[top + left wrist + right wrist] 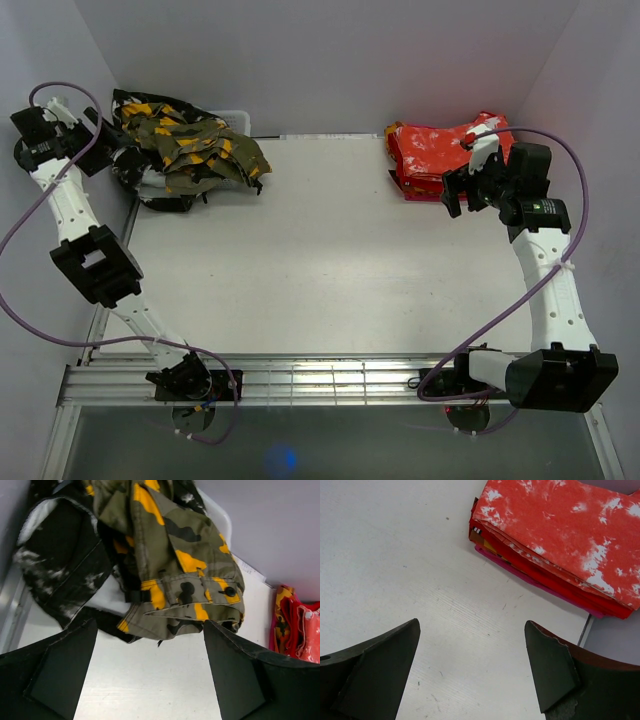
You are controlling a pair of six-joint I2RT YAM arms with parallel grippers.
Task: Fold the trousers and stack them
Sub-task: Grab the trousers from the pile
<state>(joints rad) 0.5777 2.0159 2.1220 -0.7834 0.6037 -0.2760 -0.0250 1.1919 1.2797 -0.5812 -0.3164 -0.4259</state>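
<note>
A white table (320, 260) seen from above, with two white-and-black robot arms bolted at its near edge. In the far left corner lies a crumpled, unfolded heap of olive camouflage cloth trousers with orange-yellow and black patches (200, 150). It spills over black trousers with white blotches (50, 570). A pale plastic bin rim (224, 522) shows just behind the heap; whether the cloth sits inside it cannot be told. In the far right corner sits a neat folded stack, topped by red trousers with white blotches (560, 525), with darker red and pink layers beneath. The left jaws stand wide apart and empty, close to the olive heap. The right jaws, also wide and empty, hover over bare table just beside the red stack.
</note>
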